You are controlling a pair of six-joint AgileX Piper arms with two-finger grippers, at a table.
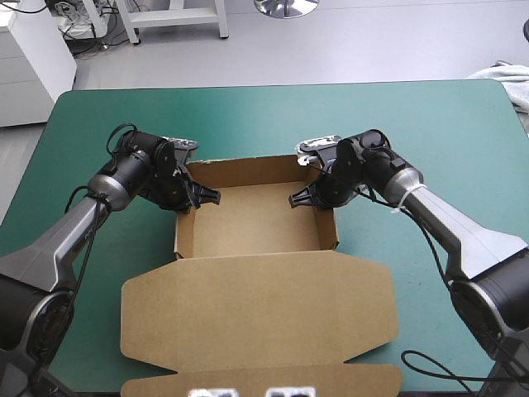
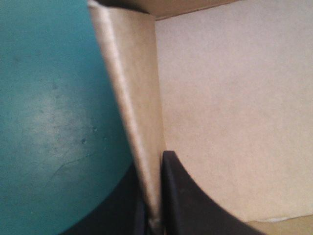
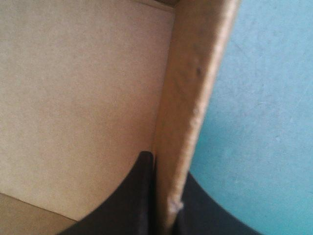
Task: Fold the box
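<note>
Centrally, open box [image 1: 256,219], side walls [image 2: 132,98] between fingers [image 2: 186,196]

1. The left arm [image 1: 70,236] has a smooth grey forearm and a bulky black wrist housing behind the left gripper [image 1: 217,196].
2. The right arm [image 1: 467,240] has the same grey forearm, with a thin white tie behind the black wrist of the right gripper [image 1: 293,198].
3. The fingers [image 2: 188,203] are broad, matte black fins that curve and taper to narrow tips.
</note>
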